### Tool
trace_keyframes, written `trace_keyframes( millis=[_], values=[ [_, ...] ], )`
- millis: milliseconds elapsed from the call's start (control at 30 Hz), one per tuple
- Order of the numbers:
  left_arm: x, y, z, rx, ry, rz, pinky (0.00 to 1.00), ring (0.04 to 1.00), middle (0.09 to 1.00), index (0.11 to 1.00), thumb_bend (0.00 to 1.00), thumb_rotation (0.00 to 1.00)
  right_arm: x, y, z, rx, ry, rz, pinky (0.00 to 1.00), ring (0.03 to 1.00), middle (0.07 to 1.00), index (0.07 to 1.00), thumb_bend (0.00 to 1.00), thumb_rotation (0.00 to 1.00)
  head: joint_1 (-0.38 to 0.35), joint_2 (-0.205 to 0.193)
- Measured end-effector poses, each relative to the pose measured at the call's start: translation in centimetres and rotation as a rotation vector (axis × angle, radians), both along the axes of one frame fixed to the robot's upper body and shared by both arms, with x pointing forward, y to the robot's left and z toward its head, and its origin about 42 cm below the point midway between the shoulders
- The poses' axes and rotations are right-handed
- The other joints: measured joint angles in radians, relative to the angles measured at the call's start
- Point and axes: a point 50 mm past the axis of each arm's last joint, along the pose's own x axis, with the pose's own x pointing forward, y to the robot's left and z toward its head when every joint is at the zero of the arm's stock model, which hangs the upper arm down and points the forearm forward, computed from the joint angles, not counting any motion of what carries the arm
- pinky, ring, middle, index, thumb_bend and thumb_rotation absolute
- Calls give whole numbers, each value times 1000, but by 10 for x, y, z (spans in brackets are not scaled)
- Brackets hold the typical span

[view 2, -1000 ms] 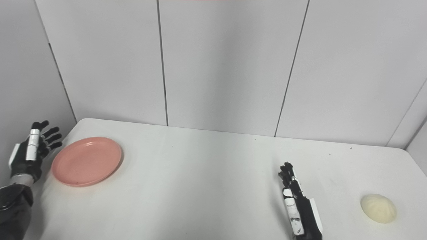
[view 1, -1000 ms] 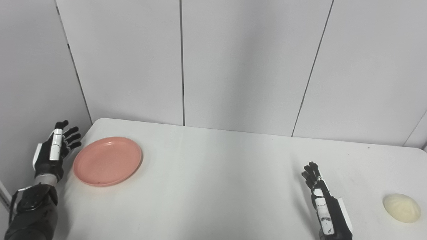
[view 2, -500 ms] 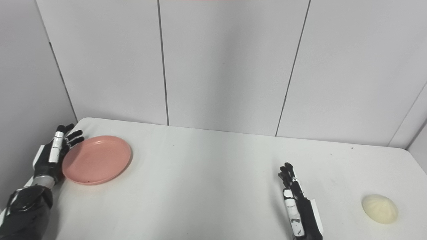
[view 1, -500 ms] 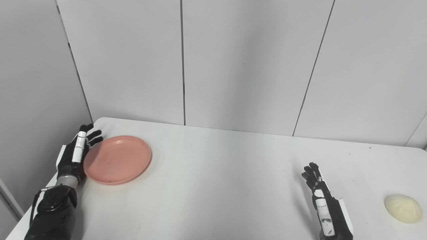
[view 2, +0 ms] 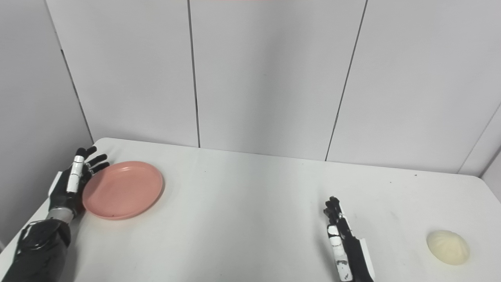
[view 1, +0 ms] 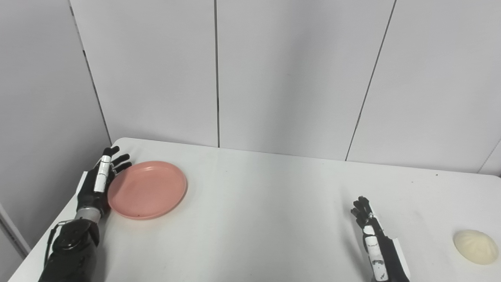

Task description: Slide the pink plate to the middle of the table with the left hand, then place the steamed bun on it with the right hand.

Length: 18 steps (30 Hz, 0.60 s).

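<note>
Over the last second the left hand (view 1: 98, 184) had come in from beyond the surface's (view 1: 250, 219) edge and met the outer rim of the pink plate (view 1: 147, 189). Its fingers (view 1: 117, 159) were spread and straight, holding nothing, the palm standing edge-on against the rim at the plate's nine o'clock side. The plate had shifted a little toward three o'clock, though the camera had drifted too, so the amount was hard to judge. It lay flat at about ten o'clock on the surface, far short of the middle.

This suggested that the slide had begun and most of it remained. The push looked likely to need steady contact low on the rim, or the plate might turn aside.

The right hand (view 2: 344, 243) hovered near five o'clock, fingers extended and close together, empty. The steamed bun (view 2: 447, 247) sat untouched at about four o'clock, well apart from that hand.
</note>
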Motion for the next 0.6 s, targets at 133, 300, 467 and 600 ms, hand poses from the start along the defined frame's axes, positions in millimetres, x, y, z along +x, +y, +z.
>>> trace_keyframes(
  millis=[133,300,467,600],
  values=[
    [2,-19,-1,-6,-4,-45,697,767,785,837,808,896,0,1,0,-8,3,-4,977,928,949,962,498,1000,-5,0],
    [6,-44,-1,-26,-14,-93,687,763,787,840,803,918,-1,3,0,-14,2,-4,980,928,949,964,484,1000,-11,3],
    [8,-62,-1,-26,-16,-135,694,760,781,843,804,923,-1,4,0,-6,6,-4,969,923,942,950,496,1000,-20,8],
    [9,-76,-2,-35,-19,-159,702,760,780,840,800,914,-3,6,0,-10,5,0,963,921,944,955,488,1000,-26,12]
  ],
)
